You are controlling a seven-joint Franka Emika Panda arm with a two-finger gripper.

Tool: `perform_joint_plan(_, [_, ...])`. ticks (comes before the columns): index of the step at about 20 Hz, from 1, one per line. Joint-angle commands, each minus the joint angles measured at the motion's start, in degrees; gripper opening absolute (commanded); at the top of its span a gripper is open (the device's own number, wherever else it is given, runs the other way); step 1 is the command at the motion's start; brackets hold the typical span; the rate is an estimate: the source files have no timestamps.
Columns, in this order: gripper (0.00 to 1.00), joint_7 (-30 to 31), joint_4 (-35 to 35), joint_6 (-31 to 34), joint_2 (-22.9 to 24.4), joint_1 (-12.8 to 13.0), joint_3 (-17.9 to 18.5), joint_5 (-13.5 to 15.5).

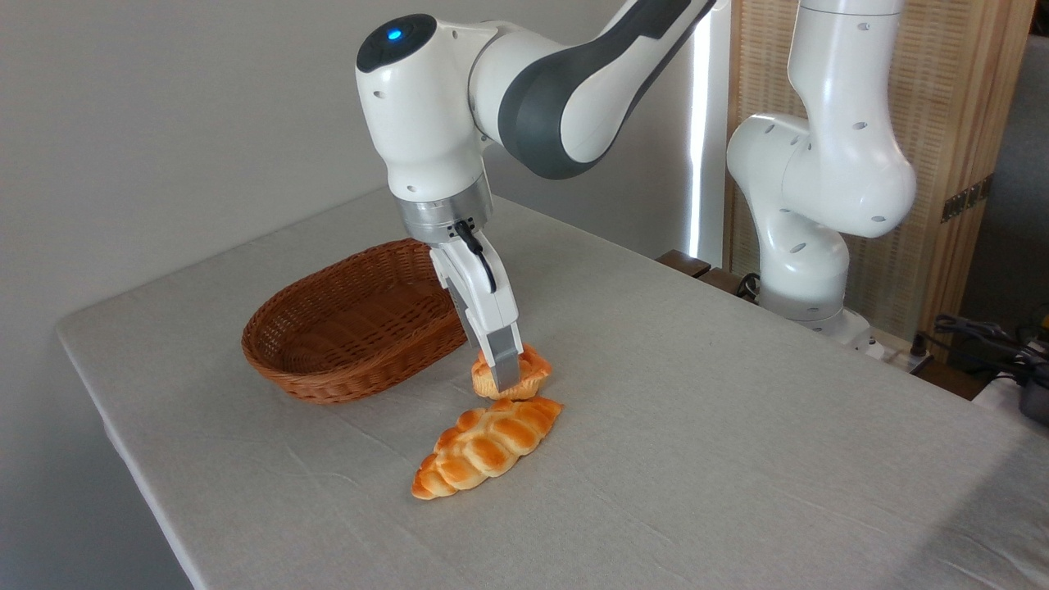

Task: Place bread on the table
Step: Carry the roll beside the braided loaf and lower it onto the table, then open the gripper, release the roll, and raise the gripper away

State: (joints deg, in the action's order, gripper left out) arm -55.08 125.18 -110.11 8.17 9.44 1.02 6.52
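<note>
The bread (535, 370), a small golden-orange bun with a lumpy top, sits low at the table (721, 410), just right of the basket. My gripper (509, 374) reaches down onto it, tilted, and is opening to release it. The near finger (505, 367) covers the bun's front left. The far finger is hidden behind the bun. The bun's base is at or just above the light grey-beige cloth; I cannot tell whether it touches.
A brown oval wicker basket (352, 336) stands empty to the left of the bun. A longer braided loaf (488, 447) lies on the cloth right in front of the bun. The arm's white base (807, 246) stands at the table's far right edge.
</note>
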Motion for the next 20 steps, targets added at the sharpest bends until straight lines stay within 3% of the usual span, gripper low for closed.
perform_joint_plan(1, [1.0,-0.9,0.1,-0.3,1.1,0.5,0.3,-0.2])
perform_joint_plan(8, [1.0,1.0,-8.4,-5.4,0.3,0.4,0.6,0.6])
perform_joint_plan(12, [1.0,10.5,-15.8,-4.7,-3.8,0.3,2.0,-0.5])
perform_joint_plan(15, [1.0,21.7,-20.6,-4.3,-7.4,0.3,1.9,-5.0])
perform_joint_plan(20, [1.0,22.6,-21.3,-4.3,-7.9,0.1,2.0,-4.9])
